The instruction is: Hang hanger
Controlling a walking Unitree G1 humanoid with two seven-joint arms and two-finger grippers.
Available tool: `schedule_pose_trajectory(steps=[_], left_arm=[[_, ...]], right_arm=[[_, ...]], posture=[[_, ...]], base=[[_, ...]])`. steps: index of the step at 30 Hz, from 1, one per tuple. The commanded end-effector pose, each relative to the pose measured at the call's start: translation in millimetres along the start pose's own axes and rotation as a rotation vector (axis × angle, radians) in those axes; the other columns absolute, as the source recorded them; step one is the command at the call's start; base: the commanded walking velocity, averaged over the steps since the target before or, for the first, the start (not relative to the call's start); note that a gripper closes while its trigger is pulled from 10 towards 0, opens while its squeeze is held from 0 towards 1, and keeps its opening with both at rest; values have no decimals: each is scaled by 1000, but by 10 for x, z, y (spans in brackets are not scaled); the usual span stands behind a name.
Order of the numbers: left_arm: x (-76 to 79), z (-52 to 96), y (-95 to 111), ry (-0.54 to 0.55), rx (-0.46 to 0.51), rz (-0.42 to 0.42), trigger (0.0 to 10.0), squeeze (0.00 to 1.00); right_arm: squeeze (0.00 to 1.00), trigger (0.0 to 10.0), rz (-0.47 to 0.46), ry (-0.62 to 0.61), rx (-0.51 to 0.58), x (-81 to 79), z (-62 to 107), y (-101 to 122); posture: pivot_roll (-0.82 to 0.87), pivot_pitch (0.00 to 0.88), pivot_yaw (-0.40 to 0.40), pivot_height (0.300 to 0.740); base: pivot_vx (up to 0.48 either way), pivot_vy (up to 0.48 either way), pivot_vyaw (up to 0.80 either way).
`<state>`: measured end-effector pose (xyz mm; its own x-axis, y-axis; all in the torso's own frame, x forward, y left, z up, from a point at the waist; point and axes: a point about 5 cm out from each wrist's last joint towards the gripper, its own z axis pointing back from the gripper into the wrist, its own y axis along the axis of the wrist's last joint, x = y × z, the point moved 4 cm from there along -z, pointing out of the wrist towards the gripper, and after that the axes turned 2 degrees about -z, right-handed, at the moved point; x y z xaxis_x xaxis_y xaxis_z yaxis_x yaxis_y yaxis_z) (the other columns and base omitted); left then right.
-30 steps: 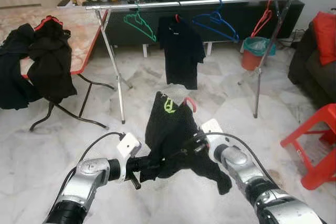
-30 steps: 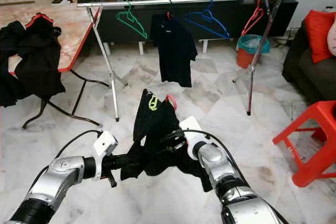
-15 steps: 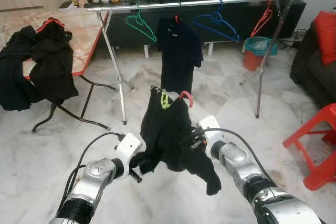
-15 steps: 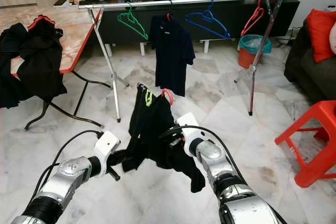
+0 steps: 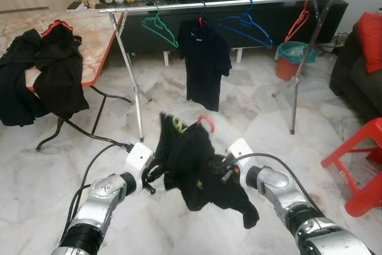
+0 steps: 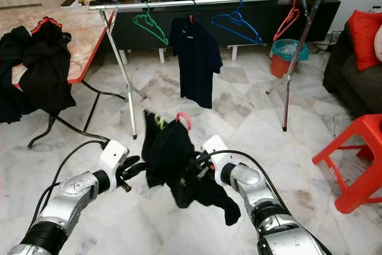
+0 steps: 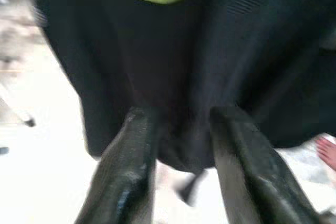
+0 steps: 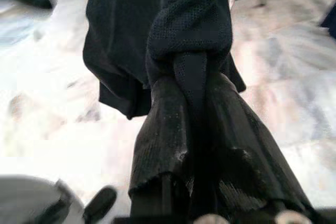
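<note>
Here the right claw [image 6: 200, 168] is clamped on the black shirt [image 6: 173, 159] while the left claw [image 7: 181, 129] stands apart against it, so the red hanger [image 5: 206, 120] may slip out before reaching the rail [image 5: 221, 4].

Hanger [image 5: 205, 121] body hidden from you inside black shirt [image 5: 194, 162], only pink hook visible, left wrist view blurred, fingertips [image 7: 137, 124] buried in cloth, right gripper [image 8: 190, 85] fingers wrapped by fabric, sofa [image 5: 358, 70] cut by frame edge
</note>
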<state>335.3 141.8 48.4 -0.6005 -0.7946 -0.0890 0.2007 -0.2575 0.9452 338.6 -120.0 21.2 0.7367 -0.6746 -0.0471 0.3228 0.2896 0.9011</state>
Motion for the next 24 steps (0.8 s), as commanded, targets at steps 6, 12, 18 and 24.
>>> schedule_pose_trajectory(steps=[6,12,18,24], left_arm=[[-384,212,292,101,103,-47,10000,1000],[-427,341,422,30,134,-66,10000,1000],[-427,341,422,30,134,-66,10000,1000],[-427,341,422,30,134,-66,10000,1000]], right_arm=[[0,0,124,155,-25,85,222,111],[0,0,141,251,-79,141,403,86],[0,0,141,251,-79,141,403,86],[0,0,141,251,-79,141,403,86]], posture=[[-11,31,31,740],[-4,29,21,740],[-4,29,21,740],[-4,29,21,740]], base=[[0,0,0],[0,0,0],[0,0,0],[0,0,0]])
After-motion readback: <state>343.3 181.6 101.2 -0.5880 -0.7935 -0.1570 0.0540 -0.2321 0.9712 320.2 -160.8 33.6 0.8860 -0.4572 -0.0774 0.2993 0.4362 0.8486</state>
